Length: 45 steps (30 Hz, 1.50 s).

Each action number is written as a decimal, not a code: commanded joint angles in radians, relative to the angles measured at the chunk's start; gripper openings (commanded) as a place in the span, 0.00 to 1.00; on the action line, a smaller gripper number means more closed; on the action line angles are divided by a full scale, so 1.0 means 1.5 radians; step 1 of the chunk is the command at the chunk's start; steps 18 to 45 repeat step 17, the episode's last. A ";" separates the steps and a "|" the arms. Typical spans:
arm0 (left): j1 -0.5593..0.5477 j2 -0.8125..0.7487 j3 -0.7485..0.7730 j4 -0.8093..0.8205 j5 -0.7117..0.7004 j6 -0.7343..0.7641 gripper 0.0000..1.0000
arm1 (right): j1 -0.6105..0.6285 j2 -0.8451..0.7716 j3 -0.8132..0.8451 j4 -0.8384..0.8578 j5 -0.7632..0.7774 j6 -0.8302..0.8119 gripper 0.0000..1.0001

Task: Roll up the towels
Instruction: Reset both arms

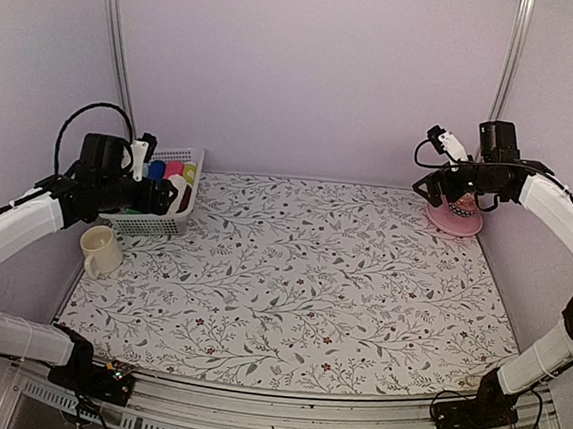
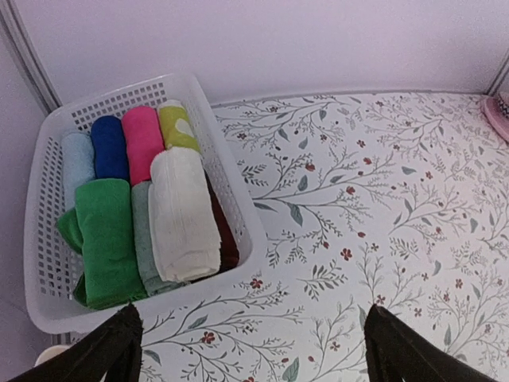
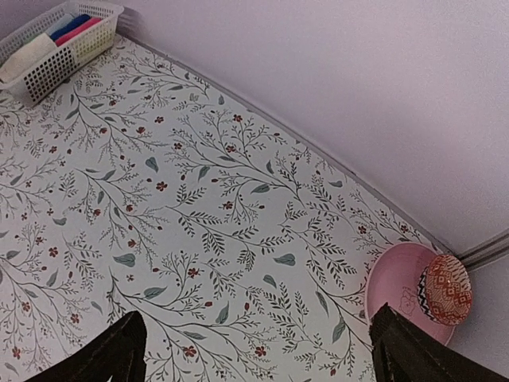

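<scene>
My left hand [image 2: 253,350] hung wide open and empty above the desk [image 2: 382,207], just beside the white basket [image 2: 232,215]. In the basket's row nearer that hand lay the green towel [image 2: 107,239] and the cream towel [image 2: 184,215], a grey-green roll [image 2: 145,239] between them. My right hand [image 3: 254,354], likewise wide open and empty, hovered near the pink dish [image 3: 394,290].

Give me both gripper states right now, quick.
Left gripper: open, holding nothing, near the basket.
Right gripper: open, holding nothing, near the pink dish.
</scene>
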 commanded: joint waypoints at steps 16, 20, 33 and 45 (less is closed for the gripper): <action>-0.044 -0.275 -0.175 -0.029 -0.028 0.039 0.97 | -0.008 -0.371 -0.293 0.263 0.138 0.144 0.99; -0.044 -0.280 -0.180 -0.020 -0.025 0.038 0.97 | -0.008 -0.370 -0.298 0.271 0.148 0.146 0.99; -0.044 -0.280 -0.180 -0.020 -0.025 0.038 0.97 | -0.008 -0.370 -0.298 0.271 0.148 0.146 0.99; -0.044 -0.280 -0.180 -0.020 -0.025 0.038 0.97 | -0.008 -0.370 -0.298 0.271 0.148 0.146 0.99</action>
